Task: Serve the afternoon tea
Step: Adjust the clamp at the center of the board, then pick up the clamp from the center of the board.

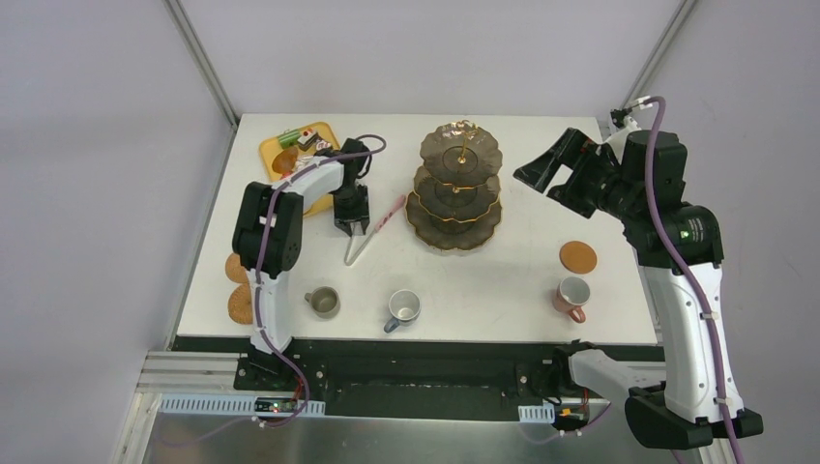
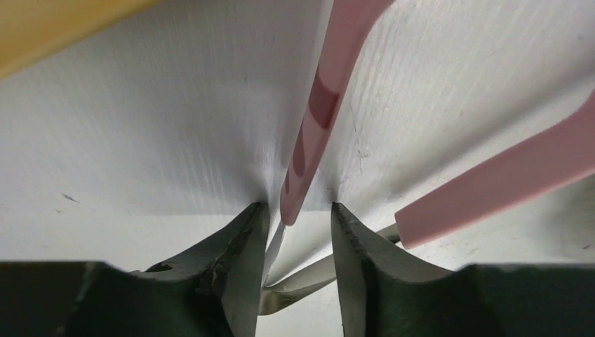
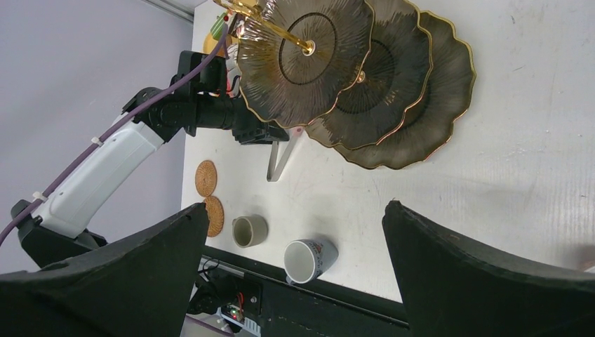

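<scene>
The left arm rises from its base at the lower left of the top view, folds at the elbow near the counter's (image 1: 503,290) left edge and reaches toward the centre. Its wrist is turned down, so the left claw (image 1: 352,226) points at the counter. That claw is partly open. In the left wrist view its dark fingers (image 2: 235,260) stand astride one arm of the pink-handled tongs (image 1: 375,230), with a gap showing on either side, and nothing is clamped. The tongs lie flat, just left of the three-tier stand (image 1: 460,184).

The right arm stands tall at the right edge of the top view, elbow high and forearm angled toward the upper centre. The right claw (image 1: 543,174) hangs in the air well above the counter, spread fully wide and holding nothing.

The stand sits upright in the upper middle of the counter. The yellow-orange tray (image 1: 268,147) at the upper left carries a green macaron (image 1: 290,135) and a small cake (image 1: 309,141). Along the lower edge stand the olive mug (image 1: 324,302), the grey-blue mug (image 1: 403,307) and the pink mug (image 1: 572,294). One coaster (image 1: 578,256) lies just above the pink mug, and two more coasters (image 1: 238,286) lie at the left edge
</scene>
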Available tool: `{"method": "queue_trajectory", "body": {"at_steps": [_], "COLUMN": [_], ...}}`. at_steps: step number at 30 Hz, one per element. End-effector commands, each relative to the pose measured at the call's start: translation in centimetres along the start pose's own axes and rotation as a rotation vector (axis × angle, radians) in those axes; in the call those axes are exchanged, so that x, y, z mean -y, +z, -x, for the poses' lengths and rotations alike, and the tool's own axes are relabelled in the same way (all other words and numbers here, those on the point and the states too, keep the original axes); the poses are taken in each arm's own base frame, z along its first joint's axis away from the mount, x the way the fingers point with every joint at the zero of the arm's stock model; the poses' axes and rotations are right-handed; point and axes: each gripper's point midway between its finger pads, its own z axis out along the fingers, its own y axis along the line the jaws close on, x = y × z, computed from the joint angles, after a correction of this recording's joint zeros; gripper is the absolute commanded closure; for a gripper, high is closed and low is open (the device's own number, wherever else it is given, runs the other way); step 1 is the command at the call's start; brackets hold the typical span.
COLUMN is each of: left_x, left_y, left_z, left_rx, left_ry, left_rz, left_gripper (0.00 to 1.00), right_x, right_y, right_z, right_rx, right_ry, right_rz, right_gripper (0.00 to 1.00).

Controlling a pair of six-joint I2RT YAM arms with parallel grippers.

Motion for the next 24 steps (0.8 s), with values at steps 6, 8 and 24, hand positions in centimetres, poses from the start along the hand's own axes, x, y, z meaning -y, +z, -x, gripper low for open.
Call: {"method": "queue_trajectory", "body": {"at_steps": [6, 8, 24], "left_x": [0.9, 1.1, 1.2], "left_y": [-5.0, -5.5, -4.5], "left_z": [-1.3, -1.7, -2.4], "left_rx": [0.232, 0.294, 0.531], "left_ry": [0.018, 0.027, 0.146], "left_rz": [-0.171, -0.219, -0.246], "left_gripper": [0.32, 0.20, 0.02], "right_x": [-0.5, -0.5, -0.4], "right_y": [-0.5, -0.5, -0.4], "right_z": [-0.9, -1.1, -2.5], "right_rx": [-0.006, -0.013, -0.079], "right_ry": [0.028, 0.029, 0.077], "right_rz": [0.055, 0.055, 0.057], "right_gripper": [0.01, 0.01, 0.01]}}
